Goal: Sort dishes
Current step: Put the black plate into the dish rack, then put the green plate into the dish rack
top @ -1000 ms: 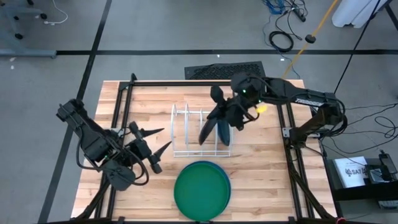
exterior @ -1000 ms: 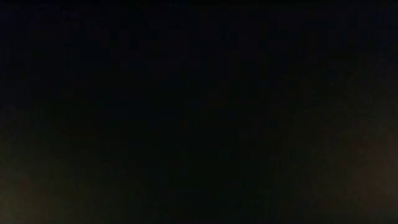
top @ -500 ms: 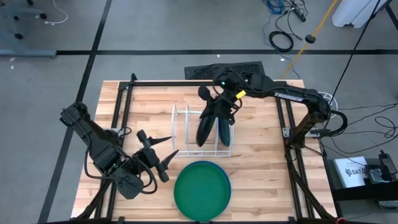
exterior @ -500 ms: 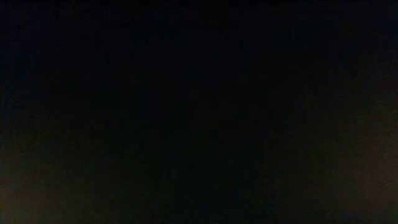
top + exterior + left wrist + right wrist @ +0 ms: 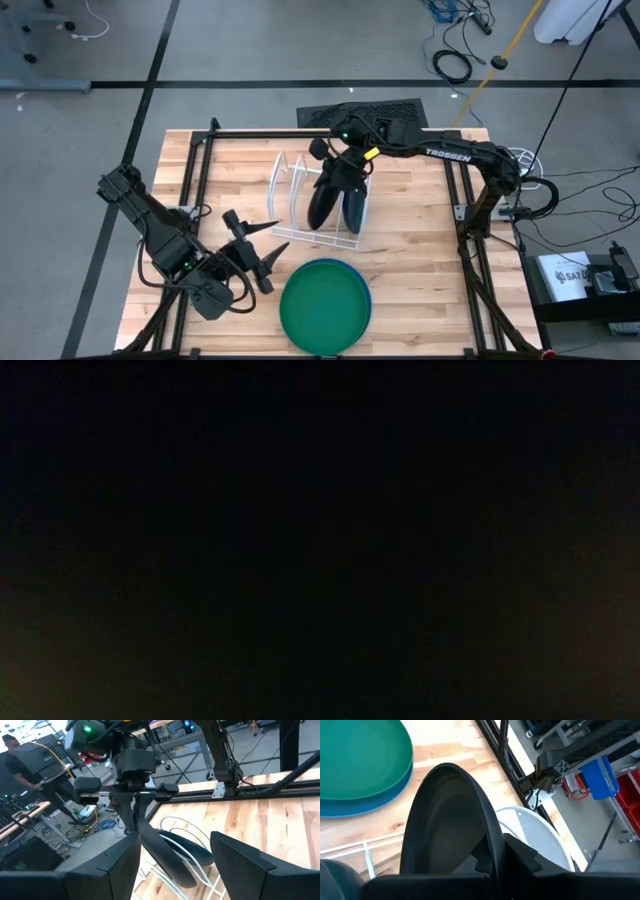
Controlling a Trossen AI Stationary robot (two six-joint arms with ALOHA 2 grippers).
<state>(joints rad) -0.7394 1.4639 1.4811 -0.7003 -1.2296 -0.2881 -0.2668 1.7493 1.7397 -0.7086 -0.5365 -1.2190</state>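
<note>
My right gripper (image 5: pixel 336 178) is shut on a dark teal-black dish (image 5: pixel 320 205) that stands on edge in the white wire rack (image 5: pixel 290 200). A second dark dish (image 5: pixel 353 210) stands on edge in the rack beside it. The green plate (image 5: pixel 322 303) lies on the light blue plate (image 5: pixel 364 312) near the table's front edge. My left gripper (image 5: pixel 279 234) is open and empty, left of the rack and above the table. The low view is dark. My right gripper pinches the dish's upper rim (image 5: pixel 492 837) between its two fingers, one on each face. The fingers (image 5: pixel 131 815) come from above, pointing down. The dish stands on edge, tilted, with its lower part (image 5: pixel 172 870) among the rack's wires.
A black frame (image 5: pixel 300 133) runs around the wooden table. A dark mat (image 5: pixel 360 112) lies at the far edge. Bare wood (image 5: pixel 420 260) shows right of the rack. A person shows in the room beyond the table in the left wrist view (image 5: pixel 17 762).
My right gripper has moved toward the table's left edge with the dark dish. The dish has tilted, and the rack's near part has shifted toward the left, so the rack now sits skewed. My left gripper has moved a little toward the right and the near edge, still open.
</note>
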